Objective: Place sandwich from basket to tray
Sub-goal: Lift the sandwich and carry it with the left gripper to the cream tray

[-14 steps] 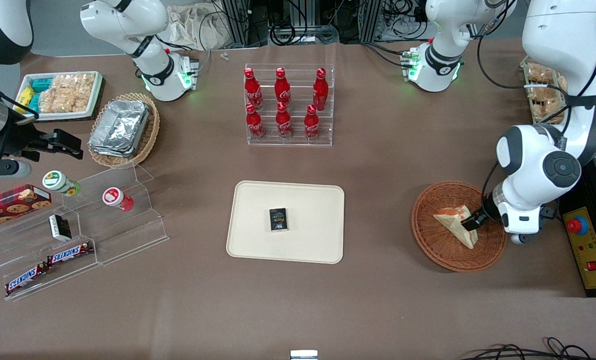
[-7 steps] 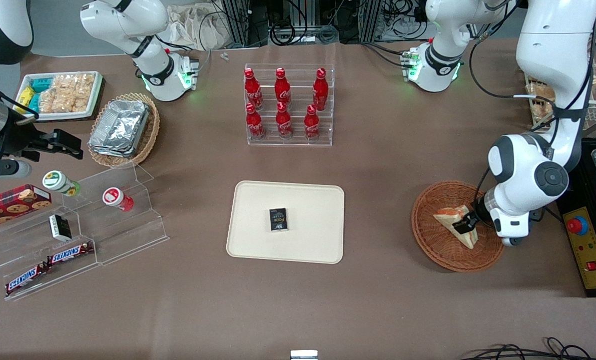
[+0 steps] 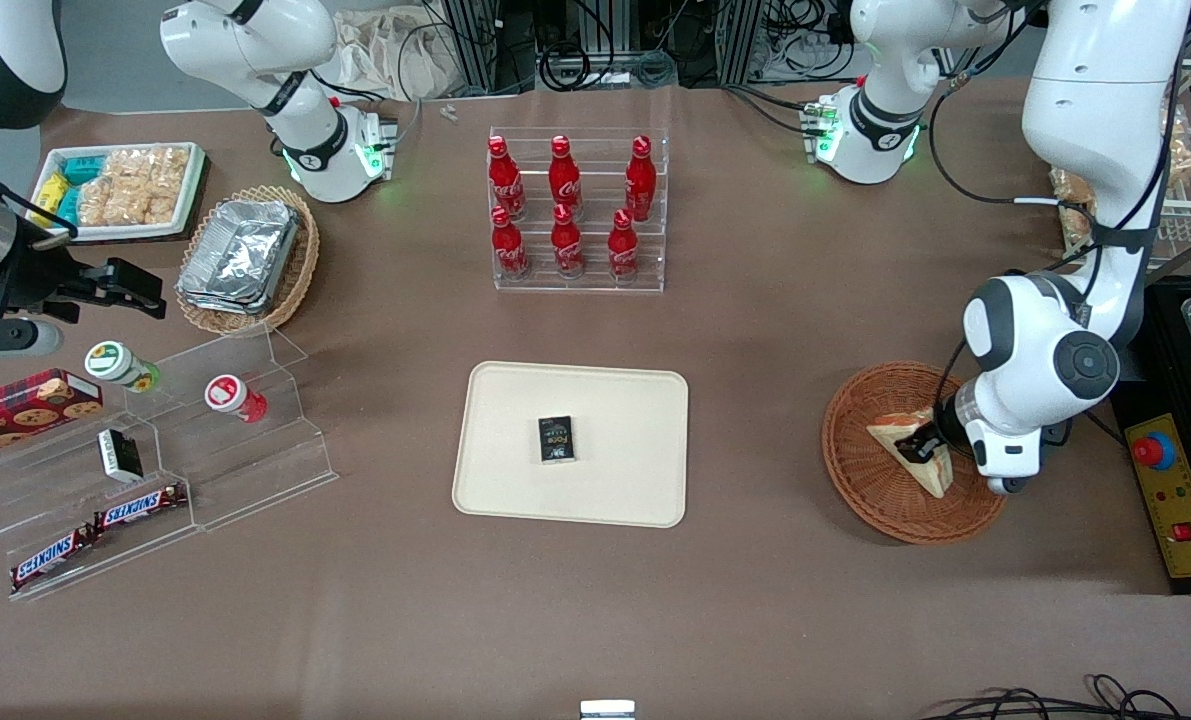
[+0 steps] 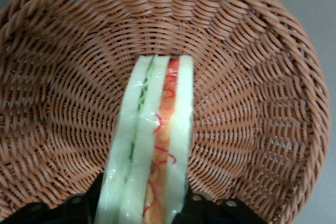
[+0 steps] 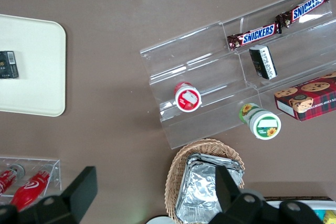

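Note:
The sandwich (image 3: pixel 890 432), a white wedge with green and orange-red filling, lies in the round reddish-brown wicker basket (image 3: pixel 855 490) toward the working arm's end of the table. In the left wrist view the sandwich (image 4: pixel 157 129) stands on edge on the basket's weave (image 4: pixel 252 103). My left gripper (image 3: pixel 921 446) is down in the basket, open, with one dark finger (image 4: pixel 197 211) on each side of the wedge's wide end (image 4: pixel 143 213). The cream tray (image 3: pixel 615 490) lies mid-table, apart from the basket, and also shows in the right wrist view (image 5: pixel 31 66).
A small black box (image 3: pixel 556 439) lies on the tray. A clear rack of red bottles (image 3: pixel 577 210) stands farther from the front camera than the tray. A control box with a red button (image 3: pixel 1152 452) sits beside the basket. Acrylic snack shelves (image 3: pixel 145 470) stand toward the parked arm's end.
My left gripper has moved farther into the basket, toward the tray's side, and its fingers now straddle more of the sandwich. The sandwich has stayed in place.

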